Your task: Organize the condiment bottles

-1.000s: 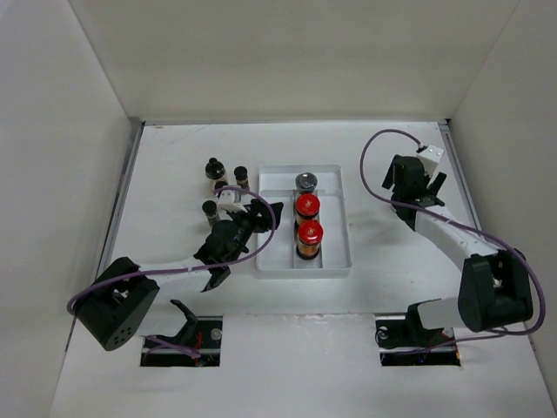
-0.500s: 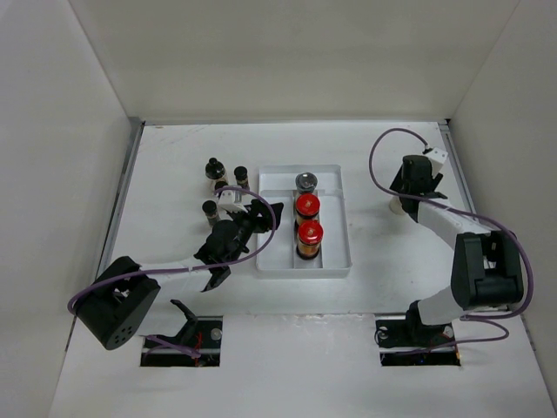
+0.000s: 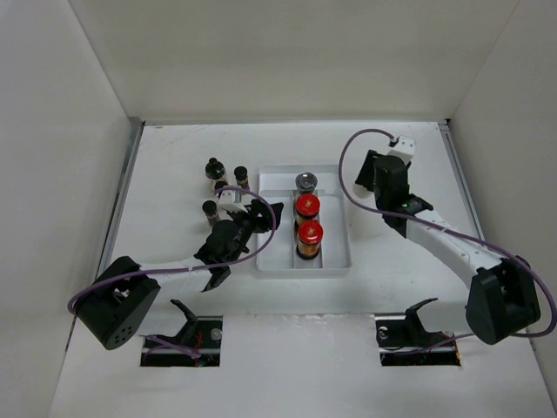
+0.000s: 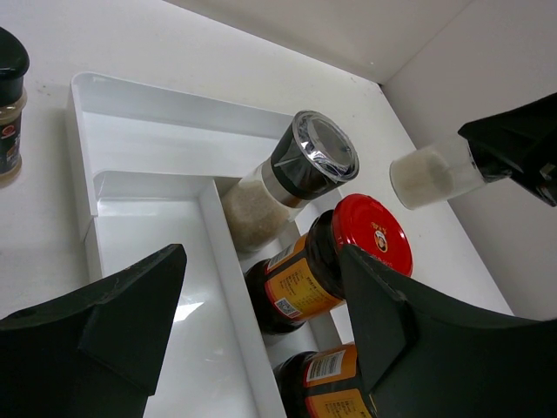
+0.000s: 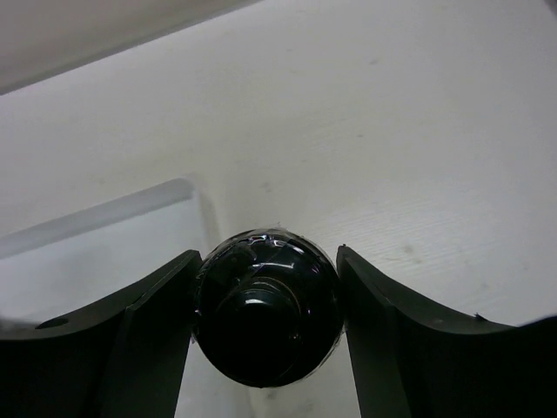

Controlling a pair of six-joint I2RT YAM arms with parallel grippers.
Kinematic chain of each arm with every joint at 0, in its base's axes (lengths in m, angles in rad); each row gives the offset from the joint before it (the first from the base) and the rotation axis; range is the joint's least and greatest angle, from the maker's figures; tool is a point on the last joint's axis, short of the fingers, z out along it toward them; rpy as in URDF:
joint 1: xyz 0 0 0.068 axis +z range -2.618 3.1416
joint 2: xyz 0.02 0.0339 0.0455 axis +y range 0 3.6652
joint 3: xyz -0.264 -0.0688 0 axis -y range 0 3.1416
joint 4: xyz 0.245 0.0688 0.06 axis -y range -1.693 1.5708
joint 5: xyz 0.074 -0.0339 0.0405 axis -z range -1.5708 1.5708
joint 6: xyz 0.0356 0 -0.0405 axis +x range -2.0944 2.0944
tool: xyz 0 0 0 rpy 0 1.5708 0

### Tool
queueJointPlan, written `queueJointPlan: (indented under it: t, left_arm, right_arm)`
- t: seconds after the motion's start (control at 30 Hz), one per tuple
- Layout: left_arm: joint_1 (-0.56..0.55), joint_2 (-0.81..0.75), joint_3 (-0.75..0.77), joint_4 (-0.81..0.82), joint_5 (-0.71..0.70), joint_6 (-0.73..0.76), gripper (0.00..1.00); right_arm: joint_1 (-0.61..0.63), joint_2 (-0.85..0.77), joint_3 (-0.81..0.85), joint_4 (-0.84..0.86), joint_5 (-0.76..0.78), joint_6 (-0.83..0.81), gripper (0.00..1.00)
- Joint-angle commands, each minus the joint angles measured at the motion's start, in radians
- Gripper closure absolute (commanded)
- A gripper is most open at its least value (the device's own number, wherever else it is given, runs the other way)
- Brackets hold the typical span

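Note:
A shallow white tray [image 3: 335, 261] holds a silver-capped bottle [image 3: 305, 182] and two red-capped bottles [image 3: 306, 206] [image 3: 310, 232] in its middle lane. They also show in the left wrist view: the silver cap [image 4: 313, 157] and a red cap [image 4: 372, 237]. My left gripper [image 3: 270, 213] [image 4: 261, 257] is open and empty over the tray's left lane. My right gripper [image 3: 370, 174] [image 5: 265, 318] is shut on the whitish bottle's black cap [image 5: 265, 318], just right of the tray; its pale body [image 4: 426, 174] hangs in the air. Three small black-capped jars [image 3: 213, 167] [image 3: 241, 175] [image 3: 210, 209] stand left of the tray.
White walls close in the table on the left, back and right. The tray's dividers split it into three lanes. One black-capped jar [image 4: 9, 113] shows at the left edge of the left wrist view. The tray's rim [image 5: 104, 213] lies ahead of my right gripper.
My right arm has swung left from the far right side toward the tray, carrying the whitish bottle off the table. My left arm has not moved.

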Motion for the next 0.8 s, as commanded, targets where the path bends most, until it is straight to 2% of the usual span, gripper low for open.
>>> queueJointPlan:
  t: [0.0,0.23,0.67,0.73,0.77]
  left_arm:
    - [0.008,-0.003,0.003,0.062,0.005,0.008,0.29]
    - [0.013,-0.006,0.005,0.057,0.001,0.014,0.29]
    - [0.016,-0.012,0.002,0.055,-0.001,0.017,0.29]
    - [0.014,-0.017,0.000,0.055,-0.001,0.017,0.29]
    - [0.014,-0.015,0.000,0.055,-0.001,0.018,0.29]
  right_arm:
    - [0.091,-0.003,0.065,0.109,-0.001,-0.003,0.47]
    - [0.237,0.079,0.095,0.168,-0.017,0.005,0.47]
    - [0.249,0.241,0.083,0.226,-0.017,0.034,0.46]
    - [0.249,0.252,0.083,0.229,-0.015,0.034,0.43]
    - [0.249,0.255,0.081,0.232,-0.014,0.036,0.38]
